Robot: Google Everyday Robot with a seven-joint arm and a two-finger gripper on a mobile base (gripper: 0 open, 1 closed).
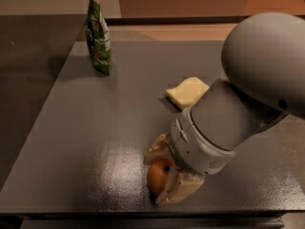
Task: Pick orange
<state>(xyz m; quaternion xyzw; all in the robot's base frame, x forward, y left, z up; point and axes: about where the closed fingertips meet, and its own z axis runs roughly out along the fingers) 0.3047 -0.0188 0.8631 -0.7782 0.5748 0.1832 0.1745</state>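
Note:
The orange (158, 176) is small and round and sits on the dark grey table (95, 128) near its front edge. My gripper (167, 173) reaches down over it from the right. Its pale fingers (178, 190) sit on either side of the orange and press against it. One finger is behind the fruit and one is in front of it. The right part of the orange is hidden by the front finger.
A pale yellow sponge (188, 92) lies behind the gripper. A green chip bag (98, 37) stands upright at the far left of the table. The table's front edge is just below the orange. My big grey arm (259, 75) fills the right side.

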